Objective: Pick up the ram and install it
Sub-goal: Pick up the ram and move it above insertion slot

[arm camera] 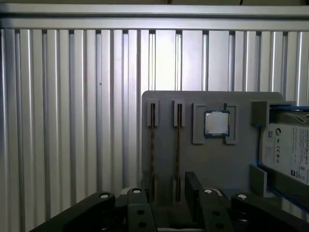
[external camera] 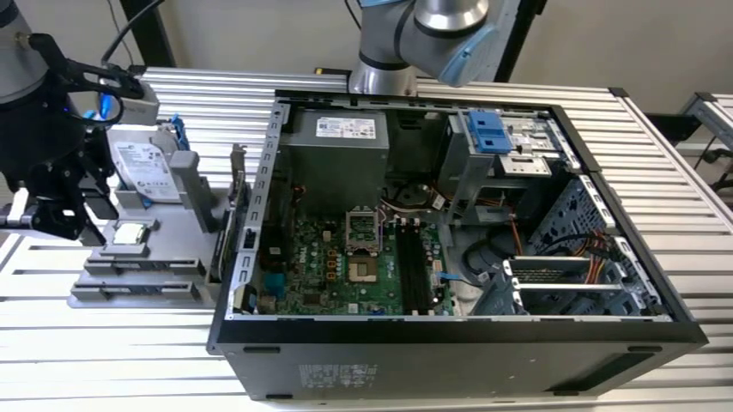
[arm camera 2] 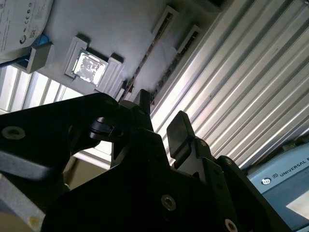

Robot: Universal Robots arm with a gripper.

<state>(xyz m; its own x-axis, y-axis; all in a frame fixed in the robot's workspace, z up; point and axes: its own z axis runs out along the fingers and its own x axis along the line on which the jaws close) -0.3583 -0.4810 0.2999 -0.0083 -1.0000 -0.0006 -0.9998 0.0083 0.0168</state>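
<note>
Ram: a thin stick (arm camera: 177, 145) standing on its long edge in a slot of a grey holder (arm camera: 203, 164), in the slot nearer the processor chip; in the second wrist view it shows edge-on as a dark line (arm camera 2: 174, 60) running toward the fingers.
Neighbouring stick: a second stick (arm camera: 152, 145) stands in the next slot, parallel to the ram and just beside it.
Jaws: spread, with a clear gap between the two black fingers (arm camera: 193, 186); in the first wrist view the near end of the ram lies in that gap, one finger on each side. Neither finger touches the ram.
Holder: flat on the ribbed metal worktop (arm camera: 72, 121); in the exterior view it sits (external camera: 137, 257) on the exterior view's left of the open computer case (external camera: 458, 343), close to the case wall.
Processor chip: a square silver chip (arm camera: 216, 123) in its own recess of the holder, beside the ram's slot.
Hard drive: a silver drive (arm camera: 285, 150) in a blue frame, propped at the far side of the holder from the sticks, past the chip.
Computer case: lying on its side with the panel off, the green motherboard (external camera: 332, 257) exposed.
Memory slots: long black slots (external camera: 413, 257) on the motherboard, well apart from the ram.
Arm: its black wrist end (external camera: 51, 197) hangs over the holder at the exterior view's left edge.
</note>
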